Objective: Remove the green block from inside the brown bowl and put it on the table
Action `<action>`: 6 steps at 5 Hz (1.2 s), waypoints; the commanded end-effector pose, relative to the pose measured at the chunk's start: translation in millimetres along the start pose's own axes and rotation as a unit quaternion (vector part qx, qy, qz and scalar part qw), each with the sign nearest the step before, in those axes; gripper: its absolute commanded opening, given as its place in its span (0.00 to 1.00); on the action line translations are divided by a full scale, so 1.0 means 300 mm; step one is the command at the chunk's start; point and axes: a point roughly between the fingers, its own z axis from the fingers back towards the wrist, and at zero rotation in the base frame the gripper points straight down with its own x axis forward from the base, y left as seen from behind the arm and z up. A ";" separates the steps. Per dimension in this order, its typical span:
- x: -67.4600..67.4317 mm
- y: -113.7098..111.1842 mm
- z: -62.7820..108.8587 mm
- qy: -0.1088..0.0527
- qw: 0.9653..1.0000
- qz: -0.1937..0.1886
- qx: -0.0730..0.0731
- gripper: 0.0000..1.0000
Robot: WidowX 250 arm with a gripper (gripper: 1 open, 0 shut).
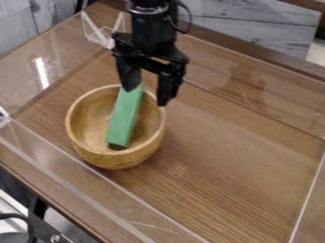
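The green block (124, 118) is a long flat bar leaning inside the brown bowl (91, 142), its upper end resting on the far rim. The bowl stands on the wood-grain table (241, 152) at the left. My black gripper (147, 85) hangs pointing down just above the bowl's far rim, open, its two fingers spread on either side of the block's upper end. Nothing is held between the fingers, and I cannot tell whether they touch the block.
Low clear acrylic walls (76, 204) run around the table edges. A clear folded acrylic piece (99, 33) stands at the back left behind the arm.
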 end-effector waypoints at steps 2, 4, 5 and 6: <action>0.002 0.040 0.025 -0.037 0.999 0.008 0.003 1.00; 0.013 0.060 -0.003 -0.041 0.999 0.018 0.001 1.00; 0.022 0.068 -0.018 -0.043 0.999 0.023 0.000 1.00; 0.031 0.076 -0.032 -0.044 0.999 0.027 -0.001 1.00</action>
